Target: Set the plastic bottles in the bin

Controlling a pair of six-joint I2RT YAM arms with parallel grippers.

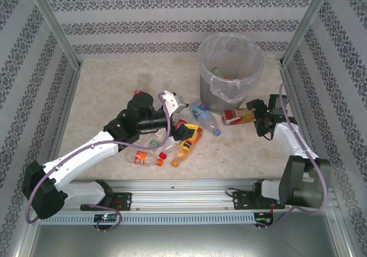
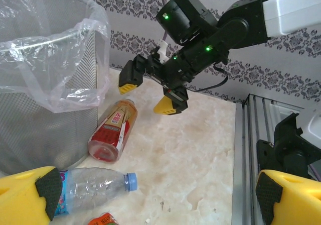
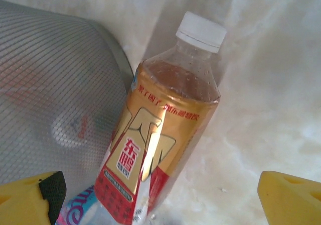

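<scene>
Left gripper (image 1: 188, 129), seen from above, hangs spread over the scattered bottles. A clear plastic bottle with a blue cap (image 1: 205, 117) lies just ahead of its tips. The right gripper (image 1: 259, 119), also spread, faces a red-and-gold-labelled plastic bottle of amber drink (image 1: 238, 116). Just beyond that bottle stands the tall round grey mesh bin (image 1: 229, 90) with its clear liner.

From the left wrist, the left gripper (image 2: 158, 195) holds its yellow fingers (image 2: 30, 197) wide. The blue-capped bottle (image 2: 95, 182) lies at the left pad and is probably its target. Farther ahead the amber bottle (image 2: 113, 129) lies at the bin (image 2: 45, 114) foot, and the right gripper (image 2: 148, 95) hovers open above it.

From the right wrist, the right gripper (image 3: 160, 200) straddles the amber bottle (image 3: 160, 129), which points its white cap away. The bin (image 3: 50, 84) wall is close on the left, so I judge the gripper is lined up to pinch across the body.

Everything rests on a pale marbled tabletop (image 1: 258, 154), enclosed by striped damask wallpaper (image 1: 172, 27).
</scene>
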